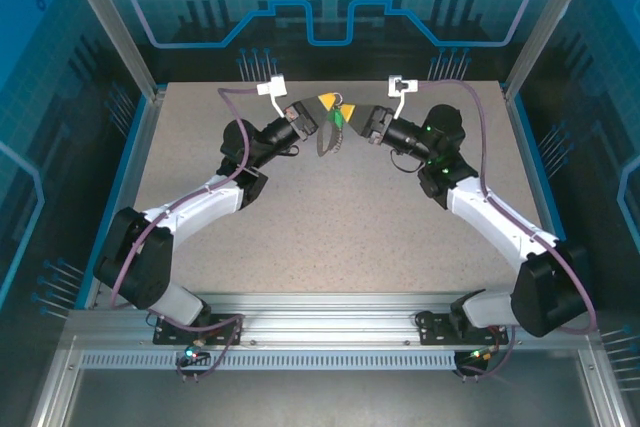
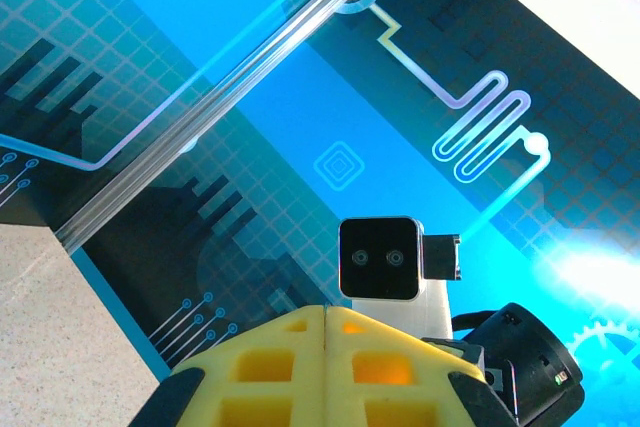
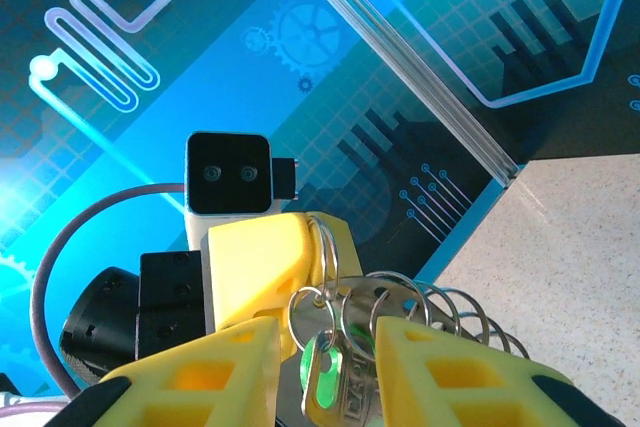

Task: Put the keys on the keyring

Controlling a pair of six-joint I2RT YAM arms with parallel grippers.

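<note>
Both grippers meet above the far middle of the table. My left gripper (image 1: 326, 102) (image 2: 327, 309) is shut, its yellow fingers (image 3: 265, 257) clamping a silver ring of the keyring (image 3: 329, 247). Several more silver rings and a key with a green head (image 3: 322, 384) hang from that ring. In the top view the key (image 1: 338, 119) shows as a green speck, with a dark loop (image 1: 322, 141) dangling below it. My right gripper (image 1: 348, 112) (image 3: 328, 327) faces the left one, jaws apart on either side of the hanging key. I see no clear contact between them and the key.
The speckled table (image 1: 330, 217) stretches out below both arms. Blue patterned walls and a metal corner post (image 3: 420, 77) stand close behind the grippers. Each wrist camera block (image 2: 378, 258) (image 3: 228, 173) faces the other at short range.
</note>
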